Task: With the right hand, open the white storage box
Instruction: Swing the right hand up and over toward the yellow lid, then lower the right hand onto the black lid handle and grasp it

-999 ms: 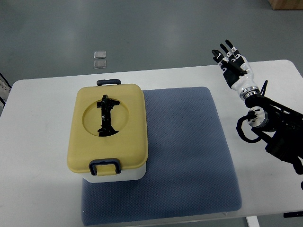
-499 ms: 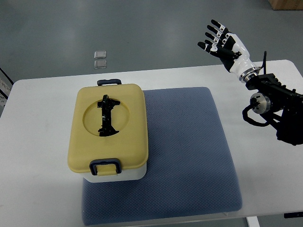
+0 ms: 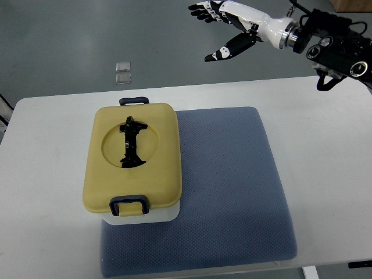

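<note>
The storage box [image 3: 132, 165] has a white body and a yellow lid with a black folded handle [image 3: 132, 141] in a round recess. Dark blue latches sit at its far end [image 3: 133, 100] and near end [image 3: 129, 204]. The lid is closed. The box stands on the left part of a blue mat [image 3: 226, 186]. My right hand [image 3: 224, 26] is raised high beyond the table's far edge, fingers spread and empty, well up and right of the box. The left arm is out of view.
The white table [image 3: 46, 192] carries the mat and box. Two small clear squares [image 3: 122, 72] lie on the grey floor beyond the table. The right forearm [image 3: 334, 43] crosses the top right corner.
My right hand has risen from above the table's right side and swung left and away, now stretched out past the far edge. The box has not moved.
</note>
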